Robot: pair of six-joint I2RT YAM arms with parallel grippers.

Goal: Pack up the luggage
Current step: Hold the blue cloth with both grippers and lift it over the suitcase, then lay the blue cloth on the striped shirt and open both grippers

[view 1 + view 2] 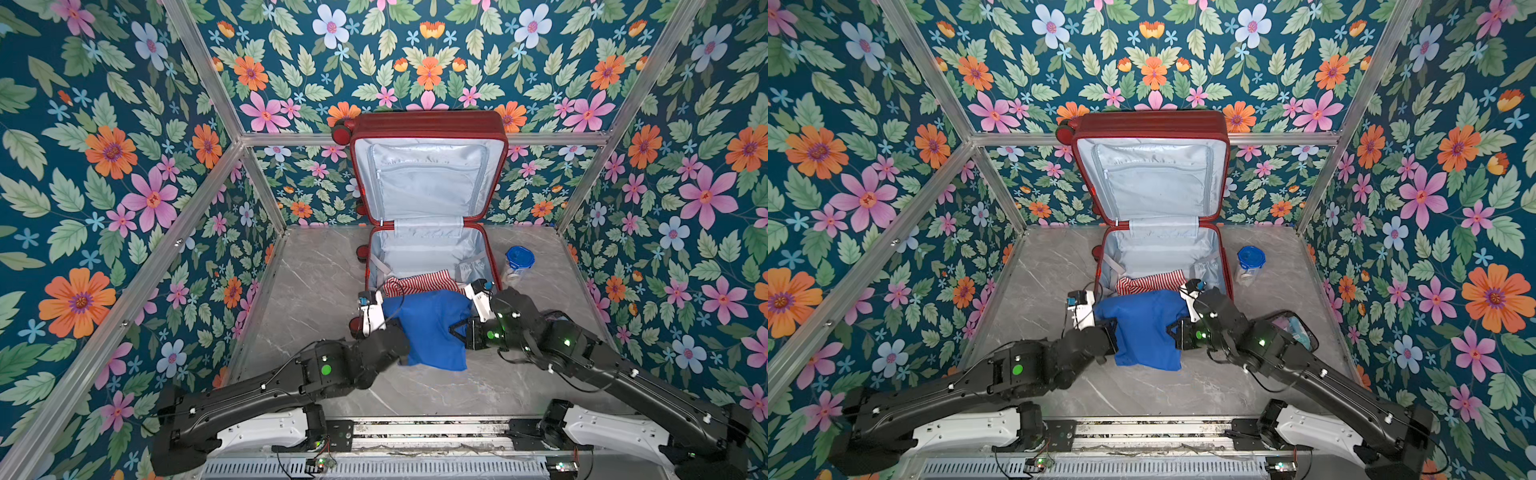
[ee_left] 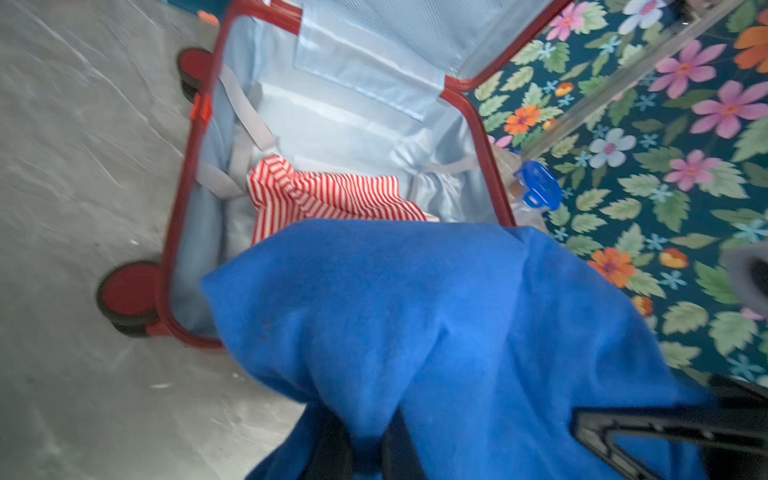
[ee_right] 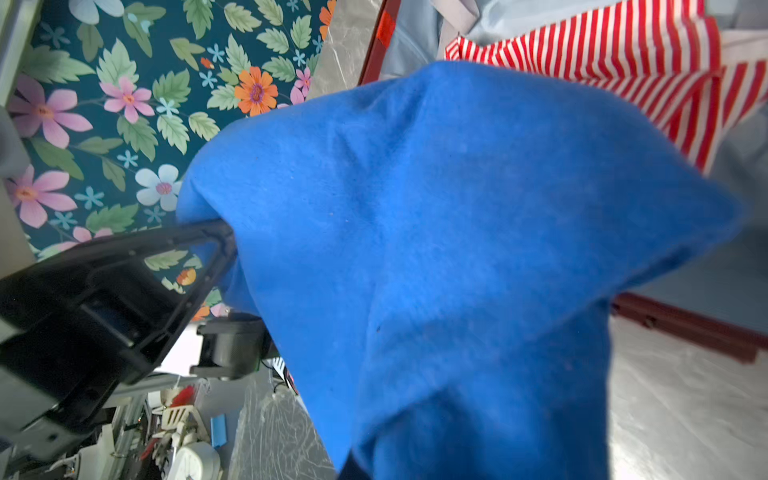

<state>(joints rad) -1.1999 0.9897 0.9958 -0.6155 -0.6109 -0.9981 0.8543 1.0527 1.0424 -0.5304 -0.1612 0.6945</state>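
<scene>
Two black grippers share one load: in both top views the left gripper (image 1: 392, 332) and the right gripper (image 1: 459, 330) are each pinched tight on opposite edges of a bright blue cloth garment (image 1: 428, 328). It hangs spread between them at lower centre, I'd guess so it goes in flat. It overhangs the near rim of the large dark-red hard-shell luggage (image 1: 428, 124), which lies open at centre frame on the grey marble tabletop (image 1: 316, 270), its lid propped against the floral wall (image 1: 124, 166). A clear jar with a blue lid (image 1: 517, 262) stands just right of the shell, out of the way. From the left wrist view, a red-and-white striped fabric piece (image 2: 328, 199) already lies on the pale lining just beyond the blue cloth's front edge, taking the near floor space. From the right wrist view, blue fabric fills most of the frame, and the left gripper bites its edge at middle left.
</scene>
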